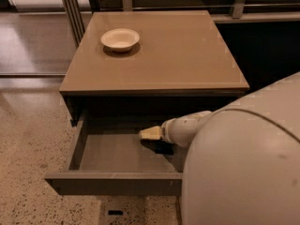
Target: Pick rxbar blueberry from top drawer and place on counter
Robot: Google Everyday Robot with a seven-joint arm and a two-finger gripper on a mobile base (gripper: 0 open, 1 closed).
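Note:
The top drawer (112,183) is pulled open below the tan counter (178,55), and its grey inside shows. My arm reaches down into the drawer from the right. My gripper (152,135) is at the end of the arm, low over the drawer's middle right. A small dark shape (161,147) lies right under the gripper on the drawer floor. I cannot tell whether it is the rxbar blueberry or shadow. No navy wrapper shows plainly anywhere else.
A cream bowl (120,39) stands on the counter's back left. My own rounded white body (243,168) fills the lower right and hides the drawer's right end. Speckled floor (28,139) lies to the left. Metal posts (70,8) stand behind the counter's left corner.

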